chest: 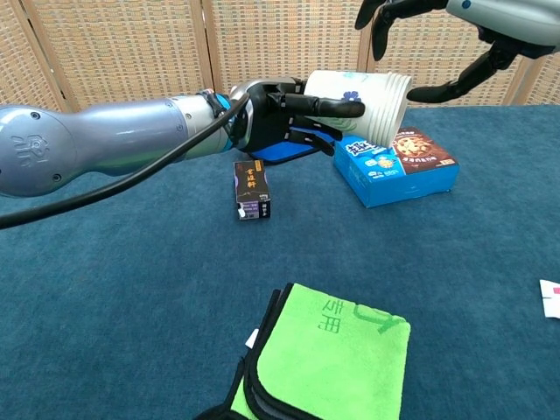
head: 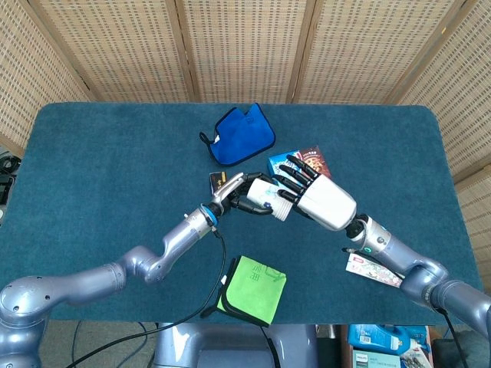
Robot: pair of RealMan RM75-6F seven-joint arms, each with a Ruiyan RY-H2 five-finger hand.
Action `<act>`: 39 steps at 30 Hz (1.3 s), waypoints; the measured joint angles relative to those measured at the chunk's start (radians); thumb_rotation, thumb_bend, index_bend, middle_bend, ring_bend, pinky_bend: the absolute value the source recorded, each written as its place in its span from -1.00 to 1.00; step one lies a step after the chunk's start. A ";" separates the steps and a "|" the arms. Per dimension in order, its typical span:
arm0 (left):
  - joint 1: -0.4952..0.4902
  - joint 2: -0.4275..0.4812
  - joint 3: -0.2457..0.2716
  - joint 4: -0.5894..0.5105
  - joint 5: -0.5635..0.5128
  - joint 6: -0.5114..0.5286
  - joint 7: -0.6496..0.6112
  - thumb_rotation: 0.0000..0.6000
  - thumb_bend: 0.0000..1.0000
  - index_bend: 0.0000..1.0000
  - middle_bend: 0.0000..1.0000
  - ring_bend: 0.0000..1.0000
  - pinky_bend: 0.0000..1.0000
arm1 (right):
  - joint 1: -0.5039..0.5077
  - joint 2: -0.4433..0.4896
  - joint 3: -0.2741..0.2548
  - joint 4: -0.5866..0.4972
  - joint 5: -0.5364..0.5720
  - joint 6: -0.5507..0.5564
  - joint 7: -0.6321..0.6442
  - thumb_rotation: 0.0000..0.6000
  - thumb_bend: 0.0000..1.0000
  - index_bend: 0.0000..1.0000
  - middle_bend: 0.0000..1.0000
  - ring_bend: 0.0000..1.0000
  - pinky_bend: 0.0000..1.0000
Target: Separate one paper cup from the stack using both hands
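Above the blue counter (head: 92,153), the left hand (chest: 271,112) grips the stack of paper cups (chest: 360,103) sideways in mid-air, rims pointing right. Just over those rims, the right hand (head: 311,192) hovers with fingers spread, holding nothing.

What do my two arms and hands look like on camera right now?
Both arms are glossy silver-grey with rounded segments. The left arm has a blue ring at the wrist and a black cable along it. The left hand is black with silver. The right hand has a white shell and black fingers.
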 measured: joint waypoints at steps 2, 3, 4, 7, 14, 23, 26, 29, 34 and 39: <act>0.000 -0.001 -0.002 0.003 0.002 -0.002 -0.001 1.00 -0.76 0.04 -0.05 0.01 -0.02 | 0.003 -0.003 -0.003 0.004 0.001 0.004 0.000 1.00 -0.17 -0.07 -0.28 -0.55 -0.66; 0.000 -0.001 -0.002 0.004 0.002 -0.002 -0.002 1.00 -0.76 0.04 -0.05 0.01 -0.02 | 0.004 -0.004 -0.005 0.006 0.002 0.005 0.000 1.00 -0.16 -0.06 -0.28 -0.55 -0.66; 0.000 -0.001 -0.003 0.005 0.003 -0.003 -0.003 1.00 -0.76 0.04 -0.05 0.01 -0.02 | 0.005 -0.006 -0.007 0.009 0.002 0.007 0.001 1.00 -0.15 -0.04 -0.28 -0.54 -0.66; 0.000 -0.002 -0.006 0.008 0.004 -0.005 -0.006 1.00 -0.76 0.04 -0.05 0.01 -0.02 | 0.008 -0.012 -0.011 0.016 0.006 0.012 0.002 1.00 -0.10 -0.02 -0.30 -0.53 -0.66; 0.003 -0.001 -0.006 0.006 0.012 -0.006 -0.012 1.00 -0.76 0.04 -0.05 0.01 -0.02 | 0.016 -0.021 -0.022 0.030 0.011 0.022 0.003 1.00 -0.02 0.02 -0.31 -0.52 -0.66; 0.005 -0.001 -0.008 0.004 0.016 -0.009 -0.020 1.00 -0.76 0.04 -0.05 0.01 -0.02 | 0.023 -0.026 -0.031 0.035 0.016 0.034 0.001 1.00 -0.01 0.07 -0.29 -0.52 -0.66; 0.005 -0.001 -0.010 0.006 0.016 -0.009 -0.022 1.00 -0.76 0.04 -0.05 0.01 -0.02 | 0.025 -0.026 -0.038 0.036 0.016 0.033 0.001 1.00 -0.02 0.09 -0.29 -0.52 -0.66; 0.005 -0.001 -0.011 0.006 0.016 -0.009 -0.023 1.00 -0.76 0.04 -0.05 0.01 -0.02 | 0.026 -0.030 -0.040 0.039 0.019 0.037 0.003 1.00 -0.01 0.14 -0.28 -0.52 -0.66; 0.004 -0.002 -0.013 0.007 0.015 -0.013 -0.026 1.00 -0.76 0.04 -0.05 0.01 -0.02 | 0.031 -0.034 -0.045 0.047 0.021 0.039 0.005 1.00 0.02 0.15 -0.28 -0.52 -0.66; 0.003 -0.004 -0.014 0.009 0.016 -0.017 -0.030 1.00 -0.76 0.04 -0.05 0.01 -0.02 | 0.034 -0.038 -0.049 0.053 0.025 0.038 0.006 1.00 0.07 0.18 -0.28 -0.52 -0.66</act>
